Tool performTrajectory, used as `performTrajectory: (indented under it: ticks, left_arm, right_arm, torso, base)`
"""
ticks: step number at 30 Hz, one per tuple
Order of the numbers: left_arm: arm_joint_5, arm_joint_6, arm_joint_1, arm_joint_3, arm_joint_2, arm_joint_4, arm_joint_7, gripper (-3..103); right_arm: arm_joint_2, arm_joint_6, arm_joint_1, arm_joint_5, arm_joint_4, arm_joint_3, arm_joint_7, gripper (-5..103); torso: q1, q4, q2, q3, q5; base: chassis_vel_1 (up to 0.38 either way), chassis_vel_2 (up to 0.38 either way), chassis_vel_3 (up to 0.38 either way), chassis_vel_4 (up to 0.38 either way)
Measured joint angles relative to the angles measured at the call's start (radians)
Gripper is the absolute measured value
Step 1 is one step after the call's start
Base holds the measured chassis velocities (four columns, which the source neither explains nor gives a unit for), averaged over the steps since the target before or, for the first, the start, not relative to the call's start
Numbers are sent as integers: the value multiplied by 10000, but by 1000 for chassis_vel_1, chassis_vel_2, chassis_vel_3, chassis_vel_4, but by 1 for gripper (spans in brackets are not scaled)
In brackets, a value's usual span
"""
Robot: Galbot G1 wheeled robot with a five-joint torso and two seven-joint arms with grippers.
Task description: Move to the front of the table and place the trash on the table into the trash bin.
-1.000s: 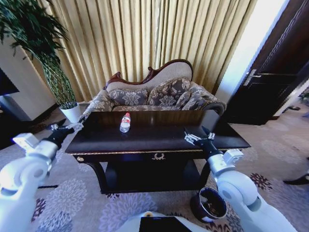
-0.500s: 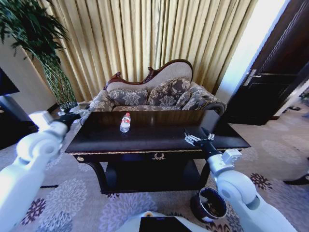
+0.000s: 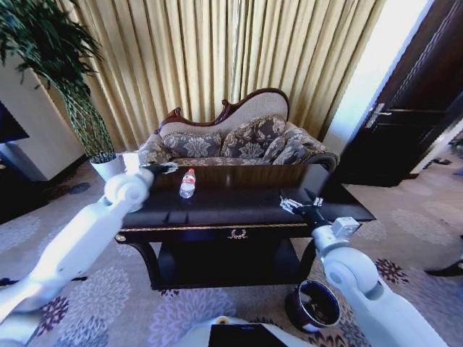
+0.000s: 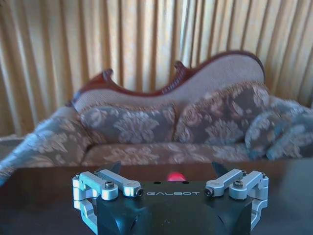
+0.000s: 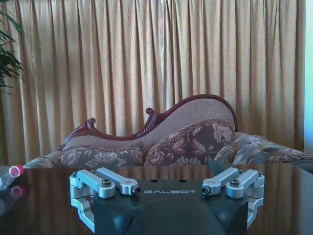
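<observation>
The dark glossy table (image 3: 239,217) stands straight ahead. On its back left part lies the trash, a clear plastic bottle (image 3: 187,182) with a red cap. My left gripper (image 3: 165,168) hovers over the table just left of the bottle, fingers open. In the left wrist view the red cap (image 4: 174,176) shows between the spread fingers of the left gripper (image 4: 166,169). My right gripper (image 3: 296,204) is open and empty above the table's right front. The right wrist view has the right gripper (image 5: 164,169) low over the tabletop, the bottle (image 5: 10,174) far off to one side. The trash bin (image 3: 312,305) sits on the carpet by the table's right front leg.
A patterned sofa (image 3: 239,141) stands close behind the table, with gold curtains behind it. A white plant pot (image 3: 108,168) with a tall plant is at the back left. A dark door (image 3: 405,123) is on the right. Open carpet surrounds the table.
My left arm has swung in from beyond the table's left end to over the tabletop, close to the bottle. The right gripper has shifted only slightly.
</observation>
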Motion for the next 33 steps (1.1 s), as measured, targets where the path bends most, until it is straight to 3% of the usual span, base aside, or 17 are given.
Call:
performTrajectory:
  ticks: [7, 11, 14, 25, 33]
  left_arm:
    - [31, 141, -79, 873, -532, 117, -540, 100]
    - [-674, 547, -62, 987, -839, -19, -1517, 100]
    - [-895, 745, -35, 925, -884, -122, -1900, 100]
    - [-1114, 1059, 252, 596, -958, -32, -2414, 100]
    - [-1106, 1099, 589, 271, -973, 22, -2423, 100]
  right_arm:
    - [-78, 165, 368, -94, -505, 17, -101, 100]
    - [-203, 191, 549, -19, -666, 17, -104, 100]
    - [-233, 205, 556, -17, -749, 28, -105, 100]
    - [-399, 222, 988, 426, -1006, -15, -101, 100]
    - [-444, 222, 1057, 452, -1063, -14, -99, 100]
  torso:
    - [0, 3, 0, 0, -1]
    - [0, 2, 0, 0, -2]
    - [-1, 0, 0, -1, -1]
    - [-2, 2, 2, 0, -3]
    - [-2, 3, 1, 0, -3]
  base:
    - [0, 0, 0, 0]
    - [0, 0, 0, 0]
    - [0, 0, 0, 0]
    - [0, 0, 0, 0]
    - [0, 0, 0, 0]
